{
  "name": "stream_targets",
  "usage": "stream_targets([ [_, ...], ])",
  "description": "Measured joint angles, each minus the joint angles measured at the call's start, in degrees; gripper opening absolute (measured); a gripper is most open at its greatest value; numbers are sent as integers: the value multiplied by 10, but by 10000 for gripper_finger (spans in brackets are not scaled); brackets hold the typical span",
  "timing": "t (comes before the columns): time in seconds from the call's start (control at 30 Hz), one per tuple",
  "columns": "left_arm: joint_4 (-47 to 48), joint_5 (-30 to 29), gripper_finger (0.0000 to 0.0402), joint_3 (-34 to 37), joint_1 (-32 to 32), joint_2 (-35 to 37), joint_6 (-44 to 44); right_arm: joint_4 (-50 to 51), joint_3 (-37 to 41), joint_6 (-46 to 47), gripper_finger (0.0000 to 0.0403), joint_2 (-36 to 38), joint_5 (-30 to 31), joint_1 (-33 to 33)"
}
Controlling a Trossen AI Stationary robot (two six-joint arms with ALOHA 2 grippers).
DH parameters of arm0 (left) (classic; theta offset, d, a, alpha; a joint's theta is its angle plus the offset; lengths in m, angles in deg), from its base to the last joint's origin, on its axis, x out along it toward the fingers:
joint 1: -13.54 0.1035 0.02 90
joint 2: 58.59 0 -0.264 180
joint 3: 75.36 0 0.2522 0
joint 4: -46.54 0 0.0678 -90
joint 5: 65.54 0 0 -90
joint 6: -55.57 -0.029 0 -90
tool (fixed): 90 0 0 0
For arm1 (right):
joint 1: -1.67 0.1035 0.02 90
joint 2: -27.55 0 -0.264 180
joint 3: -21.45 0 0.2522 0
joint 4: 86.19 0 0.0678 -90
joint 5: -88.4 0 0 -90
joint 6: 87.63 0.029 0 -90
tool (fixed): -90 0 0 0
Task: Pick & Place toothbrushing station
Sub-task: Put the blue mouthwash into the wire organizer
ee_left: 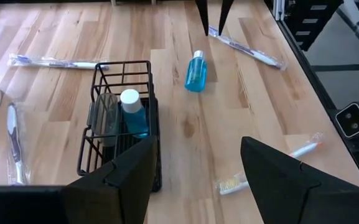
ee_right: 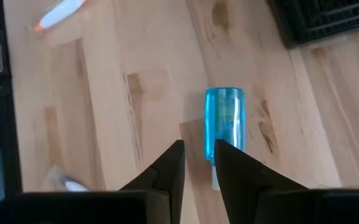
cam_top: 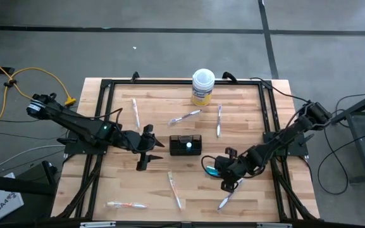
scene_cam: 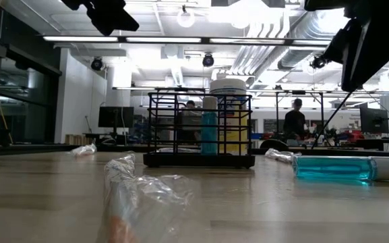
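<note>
Right hand (ee_right: 198, 163) hovers over lying teal tube (ee_right: 224, 118), fingers nearly together, probably empty; round tube may roll away.

Left hand (ee_left: 195, 165) spread wide near holder (ee_left: 122, 124).

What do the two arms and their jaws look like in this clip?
Both are dark, slim, jointed arms. The left arm shows a small green light, and black cables trail from the right arm. The left gripper has broad, angular black fingers; the right gripper has tapered ones.
</note>
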Motion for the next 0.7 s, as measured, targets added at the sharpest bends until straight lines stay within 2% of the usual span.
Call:
stream_targets([
  [0.23, 0, 0, 224, 0, 0, 0, 6, 9, 0, 11, 79, 0, 0, 0],
  [0.47, 0, 1, 224, 0, 0, 0, 20, 36, 0, 31, 81, 0, 33, 12],
  [0.7, -1, 1, 224, 0, 0, 0, 21, 42, 0, 55, 121, 0, 70, 41],
])
